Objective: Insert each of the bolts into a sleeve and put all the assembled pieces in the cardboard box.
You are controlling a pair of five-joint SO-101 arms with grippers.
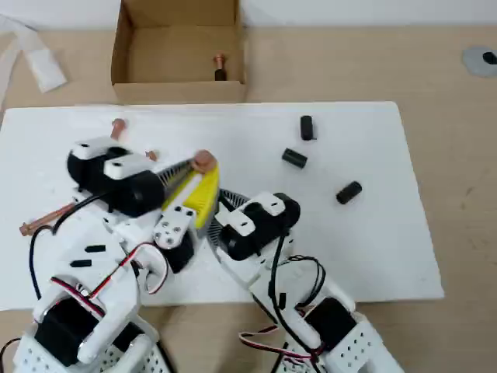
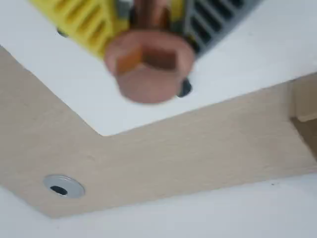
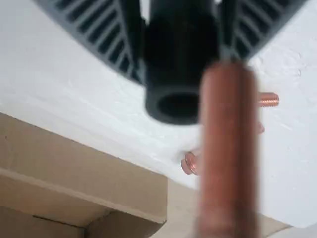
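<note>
**Gripped above the surface [image 1: 435, 78]: bolt [image 2: 148, 69] and sleeve [image 3: 168, 84]**

In the cardboard box [image 1: 178, 92] an assembled piece [image 1: 220, 67] is seen. The sleeve is pinched in the right pincer [image 3: 179, 34]. The bolt is clamped in the left pincer [image 2: 148, 15], its shaft beside the sleeve's mouth.

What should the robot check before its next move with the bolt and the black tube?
1. The bolt is gripped in the left claw: ok.
2. The sleeve is gripped in the right claw: ok.
3. The sleeve's hole is free: ok, it looks empty.
4. The bolt is lined up with the hole: not ok, its shaft shows beside the opening in the right wrist view.
5. The cardboard box is open with room: ok, one assembled piece lies inside.
6. The spare sleeves are ready: ok, three lie loose on the white sheet.
</note>
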